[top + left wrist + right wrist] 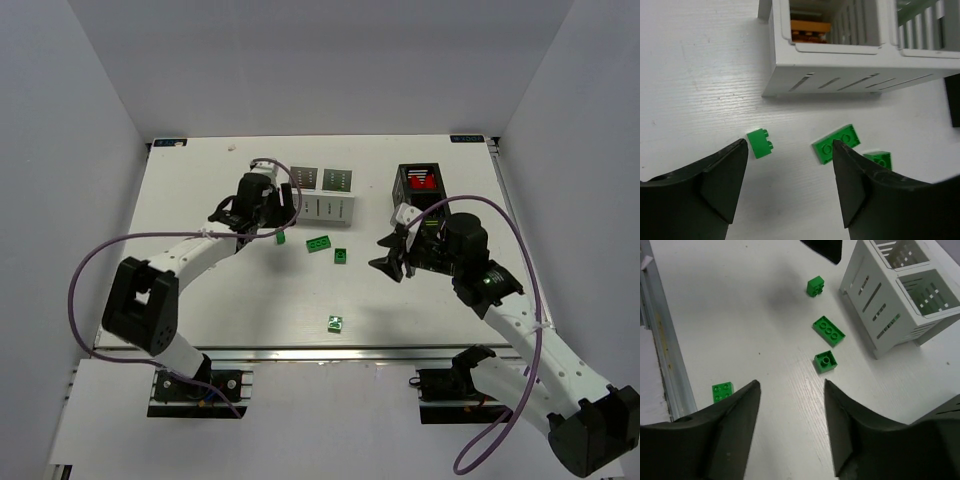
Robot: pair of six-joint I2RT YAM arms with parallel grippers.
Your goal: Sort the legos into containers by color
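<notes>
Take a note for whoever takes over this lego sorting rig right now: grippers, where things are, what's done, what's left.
Left gripper: open, empty, over a small green brick beside the white box.
Right gripper: open, empty.
Done: red bricks sit in the black box.
Left: that brick and three other green bricks lie loose on the table.

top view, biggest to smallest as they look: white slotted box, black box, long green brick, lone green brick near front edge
1. white slotted plastic box
2. black plastic box
3. long green brick
4. lone green brick
</notes>
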